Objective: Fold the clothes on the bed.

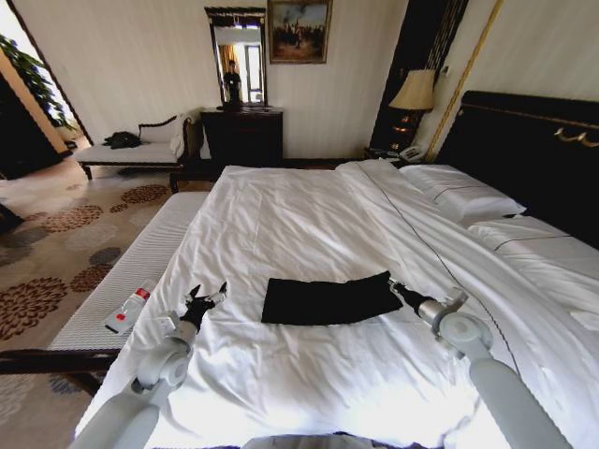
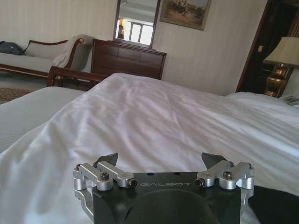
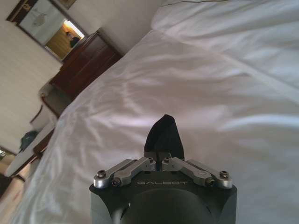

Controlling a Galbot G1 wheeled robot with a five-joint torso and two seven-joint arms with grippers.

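Observation:
The clothes lie as a flat black strip across the white bed, near its front. My right gripper is at the strip's right end. In the right wrist view that gripper is shut on a corner of the black fabric, which stands up in a small peak between the fingers. My left gripper is a short way off the strip's left end, open and holding nothing. The left wrist view shows it over bare sheet with its fingers spread wide, and a patch of the clothes beside it.
A white bench runs along the bed's left side with a small red-and-white packet on it. Pillows and a dark headboard are at the right. A dresser, a chaise and a lamp stand by the far wall.

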